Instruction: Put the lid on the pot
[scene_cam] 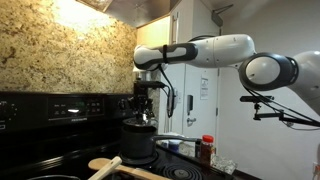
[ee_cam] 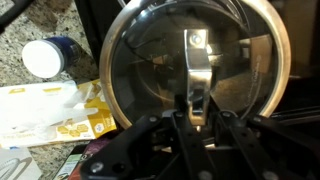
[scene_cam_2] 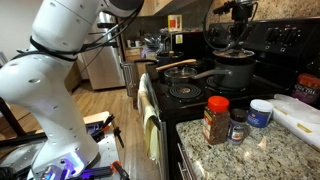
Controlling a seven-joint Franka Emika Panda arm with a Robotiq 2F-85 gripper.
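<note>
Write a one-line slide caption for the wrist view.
Tool holds the lid by its handle; jar and box sit on the counter beside it.

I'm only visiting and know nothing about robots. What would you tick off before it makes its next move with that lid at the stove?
1. Pincer closed on the lid: ok; the wrist view shows it clamped at the near end of the strap handle.
2. Lid lined up over the pot: ok; in an exterior view the pincer hangs straight above it.
3. Lid seated on the pot's rim: cannot tell; the contact is too small to see.
4. Wooden spoon out of the way: ok; it lies low in front of the pot, not across its top.
5. Red-capped bottle out of the way: ok; it stands on the counter, off the stove.
</note>
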